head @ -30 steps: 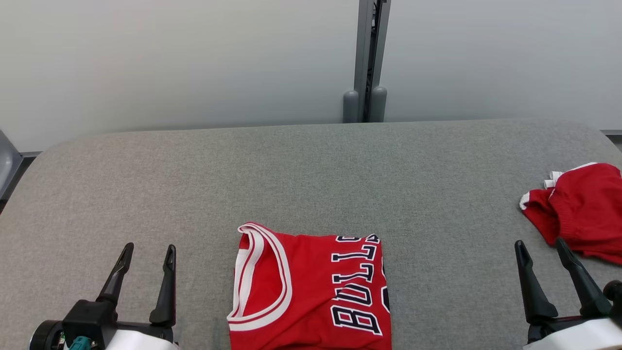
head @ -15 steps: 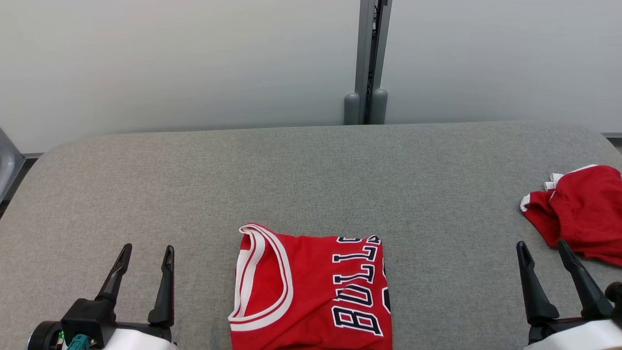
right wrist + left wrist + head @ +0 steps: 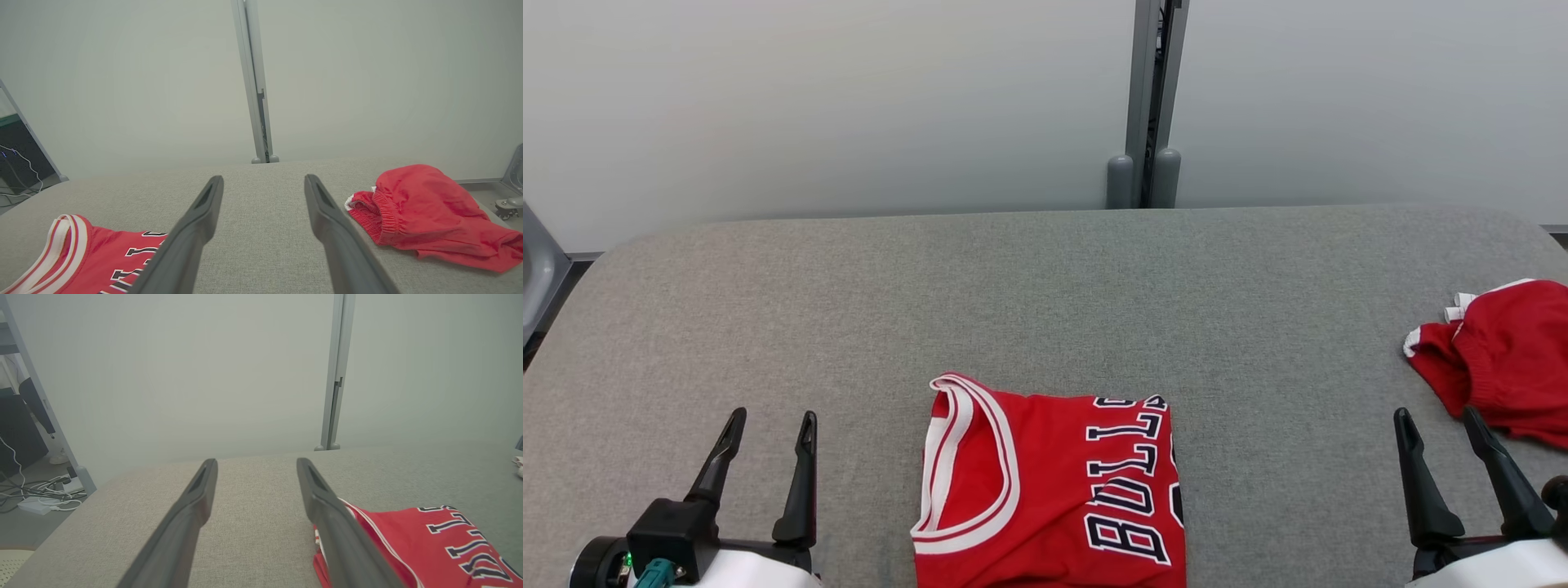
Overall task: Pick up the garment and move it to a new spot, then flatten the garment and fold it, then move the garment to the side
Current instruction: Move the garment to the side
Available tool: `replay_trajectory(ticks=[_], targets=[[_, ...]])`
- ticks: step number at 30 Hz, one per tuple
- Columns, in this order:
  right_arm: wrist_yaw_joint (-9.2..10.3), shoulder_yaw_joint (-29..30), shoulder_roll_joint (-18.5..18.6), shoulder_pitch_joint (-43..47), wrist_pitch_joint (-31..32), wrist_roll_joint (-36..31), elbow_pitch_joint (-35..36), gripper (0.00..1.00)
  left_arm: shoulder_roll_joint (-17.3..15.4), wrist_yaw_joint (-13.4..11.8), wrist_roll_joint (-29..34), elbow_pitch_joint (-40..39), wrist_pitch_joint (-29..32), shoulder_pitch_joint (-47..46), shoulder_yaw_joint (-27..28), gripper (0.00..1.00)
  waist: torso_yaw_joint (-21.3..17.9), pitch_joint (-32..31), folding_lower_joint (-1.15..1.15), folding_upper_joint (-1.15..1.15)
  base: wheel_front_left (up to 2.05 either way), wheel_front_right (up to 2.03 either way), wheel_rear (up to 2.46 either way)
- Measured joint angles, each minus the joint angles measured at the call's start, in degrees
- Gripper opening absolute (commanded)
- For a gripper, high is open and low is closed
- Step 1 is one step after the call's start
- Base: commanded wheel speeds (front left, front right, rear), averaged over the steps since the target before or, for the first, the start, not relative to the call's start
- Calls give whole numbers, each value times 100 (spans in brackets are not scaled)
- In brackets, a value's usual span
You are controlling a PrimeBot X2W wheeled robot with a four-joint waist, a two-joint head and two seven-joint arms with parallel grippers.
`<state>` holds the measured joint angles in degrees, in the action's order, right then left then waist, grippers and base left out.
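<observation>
A folded red jersey (image 3: 1054, 482) with white trim and dark lettering lies at the near middle of the grey table (image 3: 1045, 302); the left wrist view has it (image 3: 429, 543) at lower right, the right wrist view (image 3: 94, 257) at lower left. My left gripper (image 3: 772, 429) stands open at the lower left, apart from the jersey, nothing between its fingers. My right gripper (image 3: 1437, 420) stands open at the lower right, empty. Crumpled red shorts (image 3: 1499, 359) (image 3: 425, 212) lie at the table's right edge, just beyond the right gripper's fingers.
A grey partition wall with a vertical post (image 3: 1147, 106) runs behind the table. The table's far corners are rounded. Cables and equipment (image 3: 36, 490) sit on the floor off the left end.
The whole head view has shifted slightly, so the camera moved. Jersey, shorts and both open grippers keep their places relative to one another.
</observation>
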<state>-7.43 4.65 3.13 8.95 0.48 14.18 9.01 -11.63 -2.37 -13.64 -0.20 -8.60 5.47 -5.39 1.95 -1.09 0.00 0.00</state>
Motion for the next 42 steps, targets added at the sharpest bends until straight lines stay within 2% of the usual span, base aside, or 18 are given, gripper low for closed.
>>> replay_trajectory(ticks=[5,11,17,23,29,34,35,37,42], targets=[[0,40,-5,30,-2,1,-21,100,-3,-19,-10,-16,0,-32,-27,100,74,8,0,0,0,0,0],[0,30,7,20,-7,135,-324,100,-3,-12,-22,-26,-9,-247,-83,100,354,68,0,0,0,0,0],[0,-371,107,-257,-127,396,-1287,100,26,36,-34,34,-102,-566,-198,100,787,232,0,0,0,0,0],[0,-910,170,-664,-310,568,-2267,100,193,131,-55,223,-289,-977,-353,100,1244,532,0,0,0,0,0],[0,-1478,255,-1146,-277,750,-3084,100,336,188,-103,491,-479,-1216,-396,100,1521,924,0,0,0,0,0],[-5,-1760,325,-1507,-243,1022,-3481,100,396,235,-119,681,-564,-1384,-401,100,1641,1156,0,0,0,0,0],[-5,-1829,349,-1577,-225,1071,-3544,48,403,238,-119,714,-575,-1408,-394,100,1654,1182,0,0,0,0,0],[-5,-1953,412,-1681,-202,1178,-3609,0,407,240,-119,771,-599,-1412,-372,100,1650,1201,0,0,0,0,0],[-9,-2260,511,-1827,-143,1402,-3675,0,407,257,-119,834,-619,-1412,-307,100,1563,1211,0,0,0,0,0]])
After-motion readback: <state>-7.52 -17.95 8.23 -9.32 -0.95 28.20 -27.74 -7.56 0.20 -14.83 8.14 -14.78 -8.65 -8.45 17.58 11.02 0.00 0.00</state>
